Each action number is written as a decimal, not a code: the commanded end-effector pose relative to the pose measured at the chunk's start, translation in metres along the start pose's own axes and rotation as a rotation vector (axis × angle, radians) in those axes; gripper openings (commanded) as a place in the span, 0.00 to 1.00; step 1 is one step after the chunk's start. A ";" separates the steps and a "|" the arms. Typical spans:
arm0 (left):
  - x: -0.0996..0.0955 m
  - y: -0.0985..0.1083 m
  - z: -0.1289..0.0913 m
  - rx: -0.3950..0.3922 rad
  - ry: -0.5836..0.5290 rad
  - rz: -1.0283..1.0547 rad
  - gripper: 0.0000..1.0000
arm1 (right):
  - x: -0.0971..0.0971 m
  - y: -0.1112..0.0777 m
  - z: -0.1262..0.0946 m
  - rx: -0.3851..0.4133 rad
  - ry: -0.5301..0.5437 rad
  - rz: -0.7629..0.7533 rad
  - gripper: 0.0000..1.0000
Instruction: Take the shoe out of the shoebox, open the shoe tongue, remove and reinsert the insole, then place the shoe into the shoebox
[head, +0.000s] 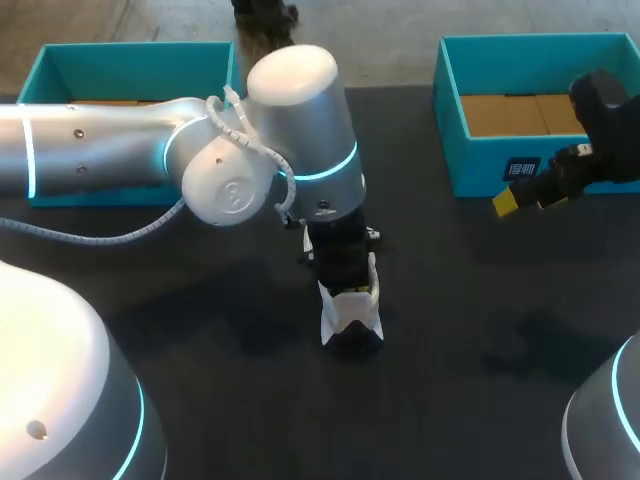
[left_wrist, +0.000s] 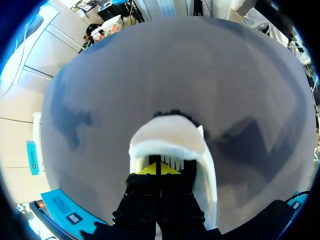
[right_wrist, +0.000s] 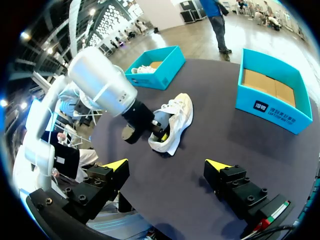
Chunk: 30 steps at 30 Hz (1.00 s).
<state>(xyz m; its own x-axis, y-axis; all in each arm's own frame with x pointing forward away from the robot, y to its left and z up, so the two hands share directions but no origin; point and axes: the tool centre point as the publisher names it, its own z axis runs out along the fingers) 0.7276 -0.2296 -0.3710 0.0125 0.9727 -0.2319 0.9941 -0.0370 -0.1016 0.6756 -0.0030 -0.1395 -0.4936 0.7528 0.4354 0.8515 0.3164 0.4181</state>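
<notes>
Your left claw (left_wrist: 159, 169) is down inside the opening of the white shoe (head: 352, 312), which rests on the dark table (head: 470, 340) just below the centre of the head view. In the left wrist view its 2 yellow tips are pressed together with only a thin dark line between them. They are tucked under the fuzzy white edge of the shoe's opening, and the shoe's white sides rise on both sides of the fingers. You cannot tell whether anything thin is pinched between the tips.

Farther up, at the right of the head view, your right claw (head: 520, 197) hangs above the table, well apart from the shoe and just in front of the right shoebox (head: 480, 165). Its 2 fingers are spread wide and there is nothing between them.

The 2 teal boxes stand along the top of the head view. The right shoebox shows a brown cardboard floor. The left shoebox (head: 130, 58), in the upper left, is partly hidden behind your left arm (head: 110, 140). The right wrist view shows something white lying in it.
</notes>
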 end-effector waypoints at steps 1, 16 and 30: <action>0.002 -0.006 0.004 0.004 0.003 0.005 0.00 | 0.000 0.002 0.002 0.004 0.000 0.001 1.00; 0.012 -0.006 0.034 0.041 0.065 -0.010 0.00 | 0.000 0.002 0.002 0.004 0.000 0.001 1.00; 0.014 0.003 0.007 -0.051 0.084 -0.032 0.00 | 0.000 0.002 0.002 0.004 0.000 0.001 1.00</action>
<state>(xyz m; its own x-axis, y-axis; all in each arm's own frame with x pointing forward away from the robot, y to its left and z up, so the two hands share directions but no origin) 0.7338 -0.2264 -0.3958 -0.0122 0.9885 -0.1508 0.9955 -0.0021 -0.0946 0.6756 -0.0030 -0.1399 -0.4937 0.7526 0.4357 0.8513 0.3161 0.4187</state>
